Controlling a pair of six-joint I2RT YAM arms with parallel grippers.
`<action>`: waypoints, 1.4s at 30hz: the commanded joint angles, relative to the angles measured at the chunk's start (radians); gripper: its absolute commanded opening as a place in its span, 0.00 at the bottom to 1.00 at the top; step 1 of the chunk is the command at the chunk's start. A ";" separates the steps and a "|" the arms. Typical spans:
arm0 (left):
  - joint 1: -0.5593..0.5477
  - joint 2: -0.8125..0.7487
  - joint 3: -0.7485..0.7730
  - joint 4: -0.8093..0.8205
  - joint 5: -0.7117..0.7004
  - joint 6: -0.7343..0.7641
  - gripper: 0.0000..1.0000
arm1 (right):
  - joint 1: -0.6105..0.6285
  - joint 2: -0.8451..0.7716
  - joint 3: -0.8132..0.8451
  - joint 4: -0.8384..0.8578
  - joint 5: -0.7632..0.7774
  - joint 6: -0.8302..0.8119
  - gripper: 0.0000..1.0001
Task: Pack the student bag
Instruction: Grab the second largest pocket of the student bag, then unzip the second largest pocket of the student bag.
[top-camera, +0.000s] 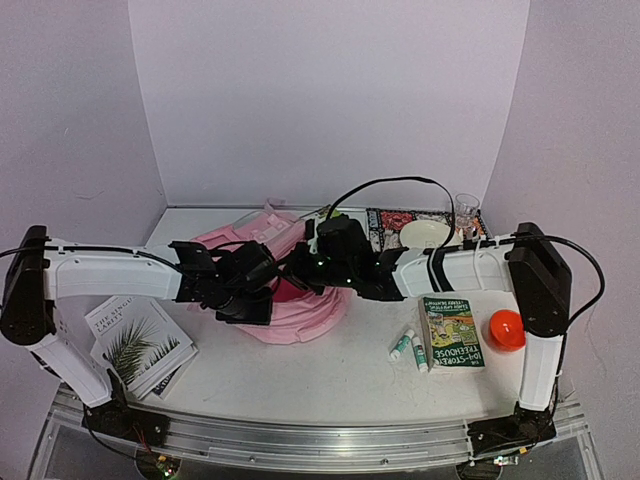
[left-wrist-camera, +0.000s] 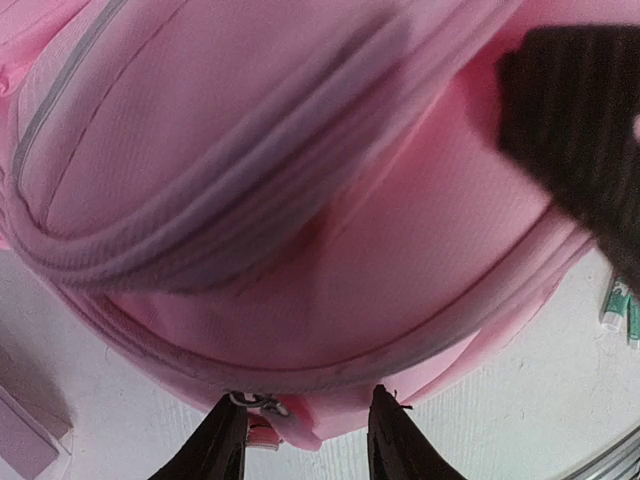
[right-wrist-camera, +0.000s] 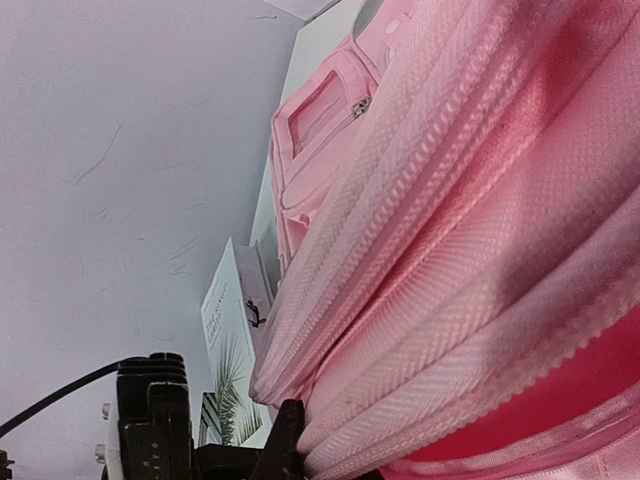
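The pink student bag (top-camera: 300, 305) lies mid-table with both grippers at its near side. In the left wrist view the bag (left-wrist-camera: 300, 200) fills the frame. My left gripper (left-wrist-camera: 305, 440) is open at its lower edge, with a pink zipper tab (left-wrist-camera: 290, 425) and its metal ring between the fingers (left-wrist-camera: 215, 445). In the right wrist view, bunched folds of the bag (right-wrist-camera: 450, 250) press against the one visible finger (right-wrist-camera: 285, 440). The other finger is hidden behind the fabric. My right gripper (top-camera: 300, 268) looks pinched on the bag's edge, and the darker pink lining (right-wrist-camera: 560, 420) shows below.
A white book with a palm leaf (top-camera: 135, 340) lies at the front left. A green book (top-camera: 452, 332), two glue sticks (top-camera: 408, 348) and an orange ball (top-camera: 507, 330) lie at the right. A plate (top-camera: 425, 234), a glass (top-camera: 466, 210) and a patterned mat (top-camera: 390, 222) sit behind.
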 joint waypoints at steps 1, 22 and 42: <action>-0.003 0.034 0.087 0.012 -0.077 0.049 0.41 | -0.010 -0.010 0.049 0.056 0.021 -0.007 0.00; -0.001 -0.006 0.035 -0.077 -0.083 0.042 0.07 | -0.011 -0.049 0.003 0.056 0.031 -0.023 0.00; 0.250 -0.079 -0.032 -0.149 -0.063 0.166 0.00 | -0.021 -0.130 -0.090 0.058 -0.015 -0.050 0.00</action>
